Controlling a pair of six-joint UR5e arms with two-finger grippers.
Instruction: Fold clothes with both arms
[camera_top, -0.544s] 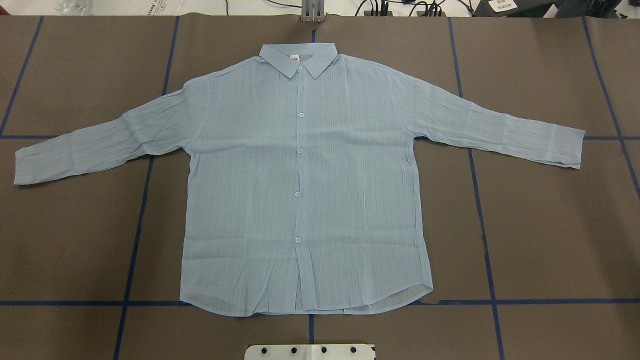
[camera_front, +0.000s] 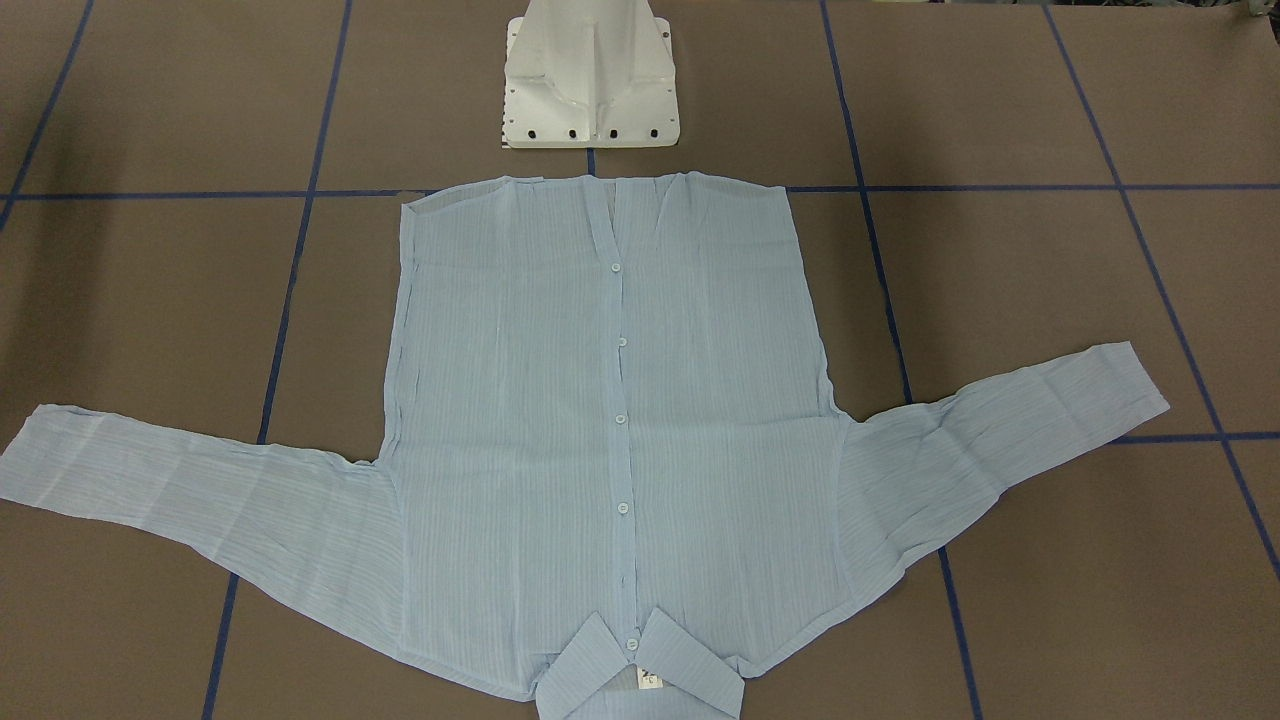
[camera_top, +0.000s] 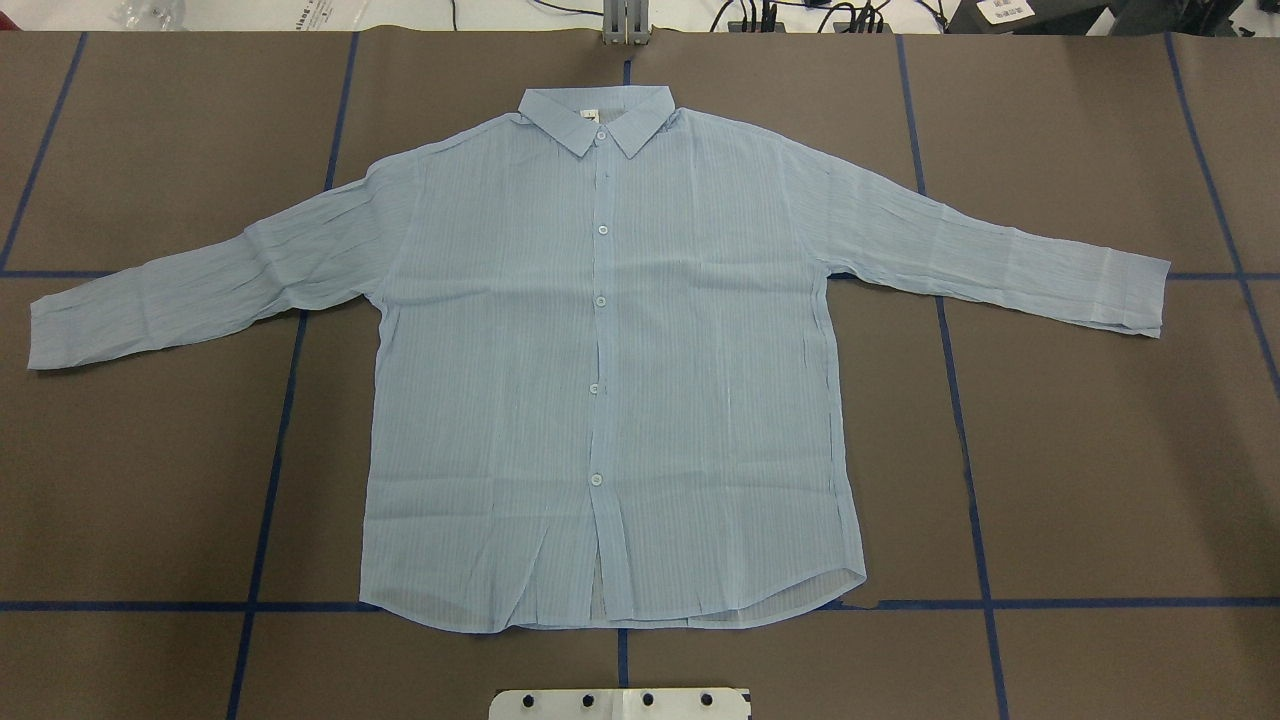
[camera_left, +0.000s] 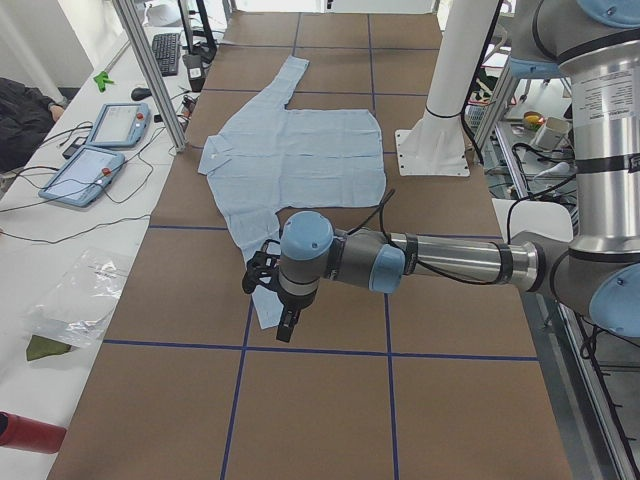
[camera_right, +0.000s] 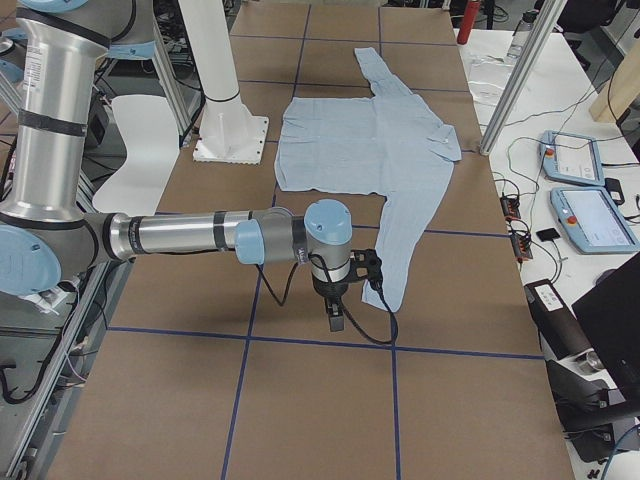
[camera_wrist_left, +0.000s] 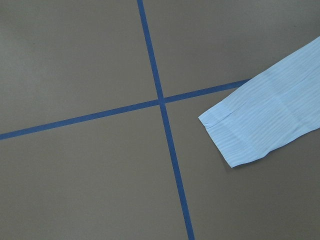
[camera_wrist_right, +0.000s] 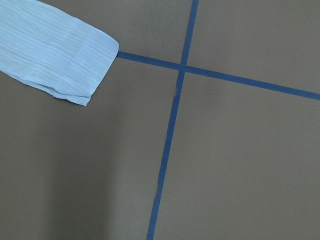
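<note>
Your left gripper (camera_left: 287, 325) and right gripper (camera_right: 335, 318) hang over the table (camera_top: 1100, 450) near the cuffs of the shirt (camera_top: 600, 380); open or closed, you cannot tell; the shirt lies flat, buttoned, sleeves spread, unmoved since half a second ago; folding hasn't begun; the collar tag (camera_front: 648, 680) is too small to read.
</note>
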